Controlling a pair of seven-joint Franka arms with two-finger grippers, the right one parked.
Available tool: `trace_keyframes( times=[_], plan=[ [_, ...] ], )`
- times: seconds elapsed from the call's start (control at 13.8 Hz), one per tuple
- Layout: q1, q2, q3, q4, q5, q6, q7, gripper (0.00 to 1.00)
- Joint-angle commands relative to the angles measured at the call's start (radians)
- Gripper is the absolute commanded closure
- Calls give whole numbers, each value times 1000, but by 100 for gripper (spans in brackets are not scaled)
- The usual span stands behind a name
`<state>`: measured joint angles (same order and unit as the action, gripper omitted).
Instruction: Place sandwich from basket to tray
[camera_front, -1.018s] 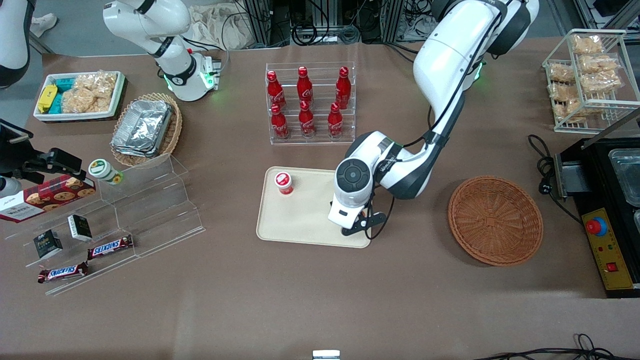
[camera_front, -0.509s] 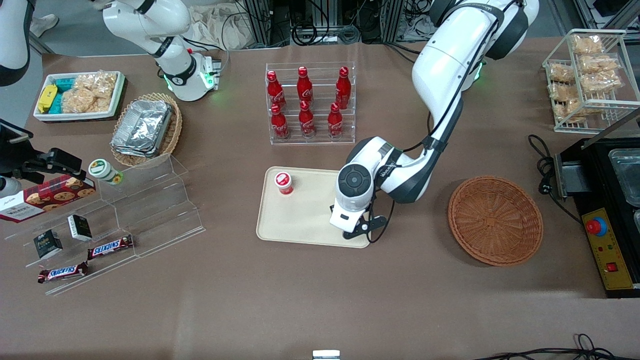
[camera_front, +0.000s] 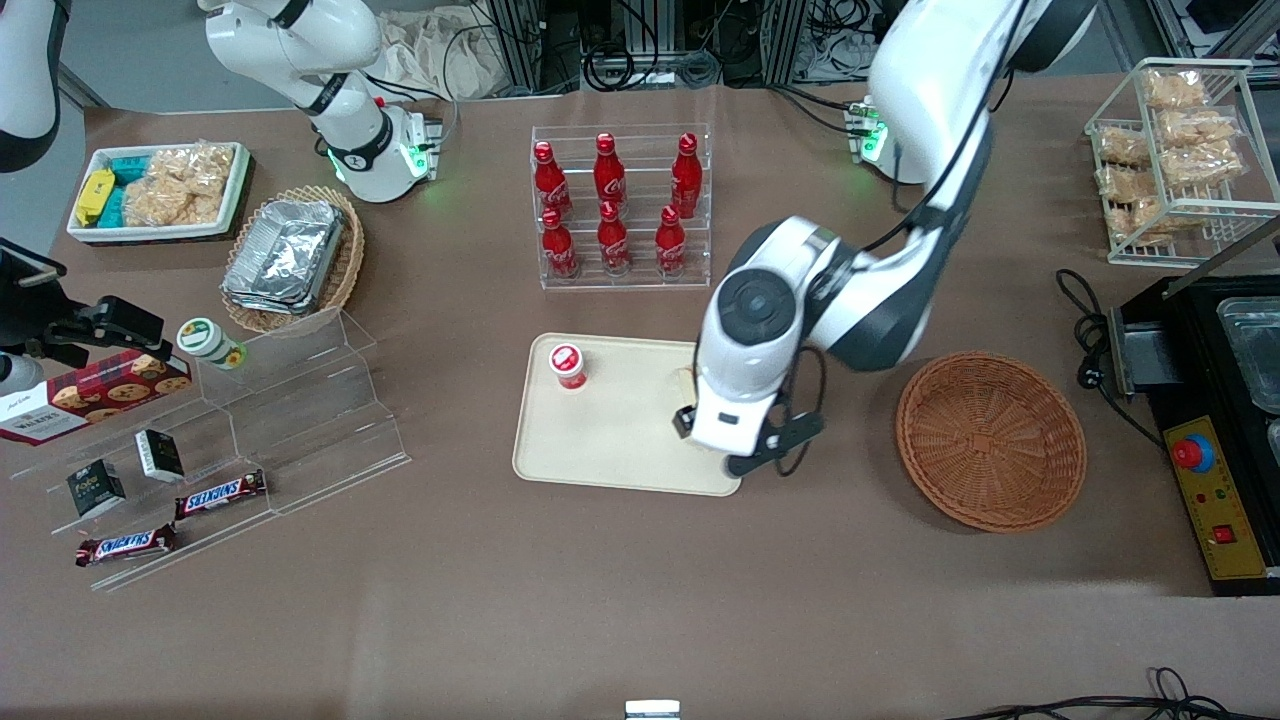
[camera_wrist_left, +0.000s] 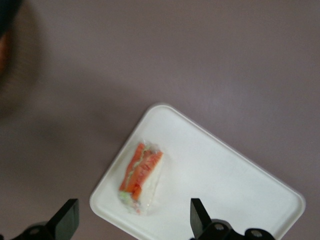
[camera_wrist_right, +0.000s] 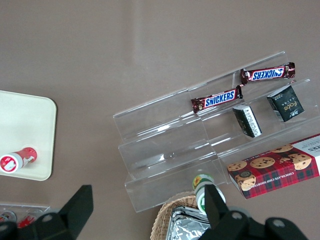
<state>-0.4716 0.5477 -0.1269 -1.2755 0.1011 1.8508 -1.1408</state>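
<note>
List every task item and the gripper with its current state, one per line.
sandwich: lying on the tray, released.
tray: holds the sandwich and a red bottle.
basket: empty.
gripper: jaws open, raised above the sandwich.

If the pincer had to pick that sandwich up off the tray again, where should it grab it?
Probably from straight above, closing across the two flat bread faces. The sandwich lies on the tray near one corner, filling edge up, a narrow wedge. The pincer hangs open above it, so both fingers would likely fit beside the bread.
</note>
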Motion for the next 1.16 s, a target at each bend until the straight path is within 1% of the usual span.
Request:
trace_keyframes(
  times=[0.0, 0.22, 0.36, 0.51, 0.73, 0.8, 1.02, 1.09],
  plan=[
    [83, -155, -5, -44, 0, -96, 2, 0],
    [186, -242, -5, -45, 0, -116, 22, 0],
    [249, -279, -5, -45, -14, -136, 111, 0],
    [324, -308, -7, -45, -24, -169, 226, 0],
    [427, -337, -7, -47, -72, -229, 433, 0],
    [454, -344, -7, -47, -72, -235, 493, 0],
    [488, -354, 9, -53, -76, -281, 692, 0],
    [481, -363, 45, -59, -78, -286, 748, 0]
  ],
)
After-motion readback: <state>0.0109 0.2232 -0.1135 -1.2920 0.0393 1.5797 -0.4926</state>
